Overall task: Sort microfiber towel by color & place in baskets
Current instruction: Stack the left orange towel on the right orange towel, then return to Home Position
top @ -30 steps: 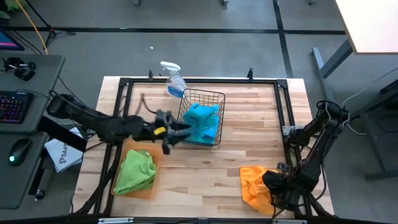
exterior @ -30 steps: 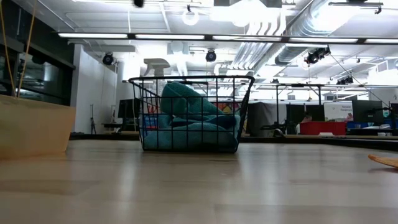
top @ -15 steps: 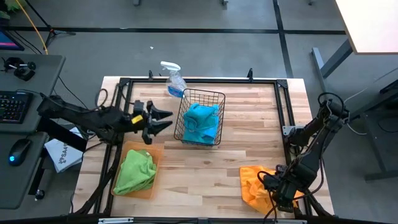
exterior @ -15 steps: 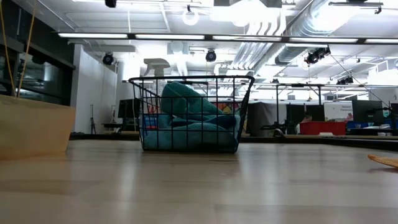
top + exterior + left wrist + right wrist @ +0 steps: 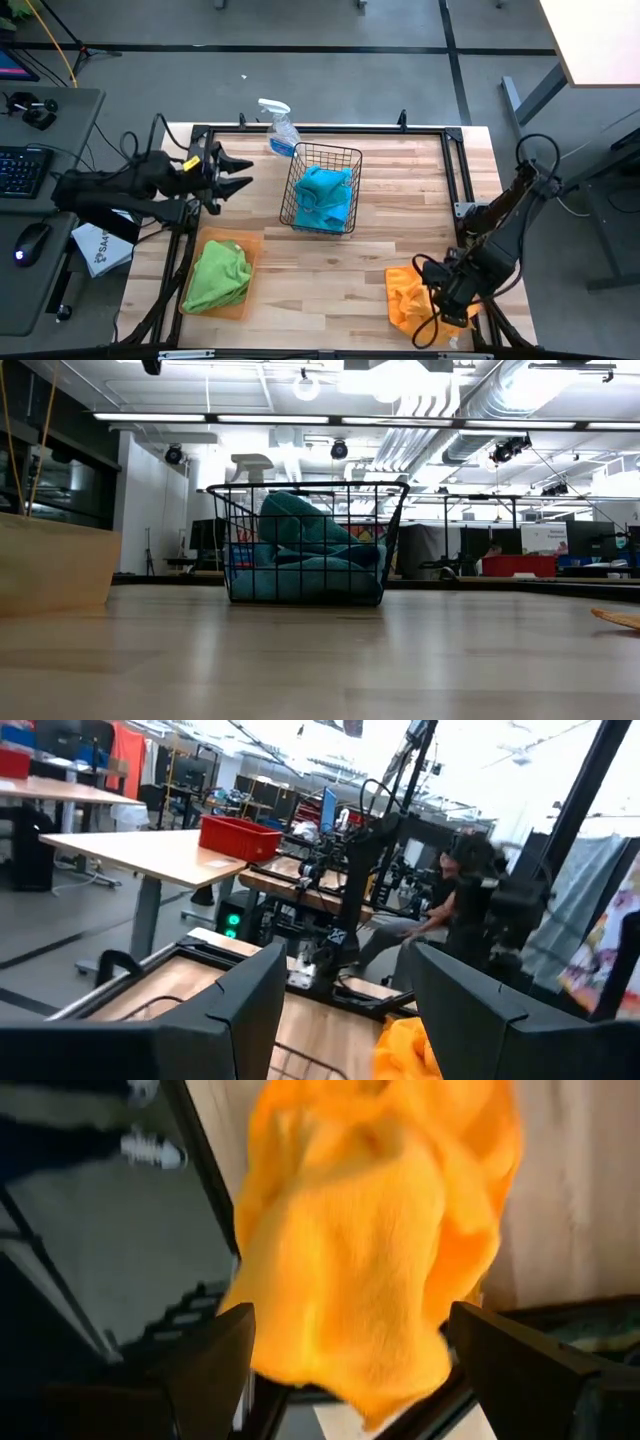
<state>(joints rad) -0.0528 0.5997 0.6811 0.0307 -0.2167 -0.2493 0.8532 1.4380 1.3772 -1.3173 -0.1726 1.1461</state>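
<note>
The orange towel (image 5: 406, 297) lies at the table's near right corner, right under the right gripper (image 5: 450, 297), whose fingers are wide apart. The left gripper (image 5: 232, 173), half open, waits far left

You get even, bright overhead light on the pale wooden table (image 5: 330, 270), with only soft shadows. At table height, ceiling strip lights (image 5: 200, 417) glare white and the near tabletop is blurred. Between the right arm's spread jaws, the crumpled orange microfiber towel (image 5: 370, 1240) is smeared out of focus.
</note>
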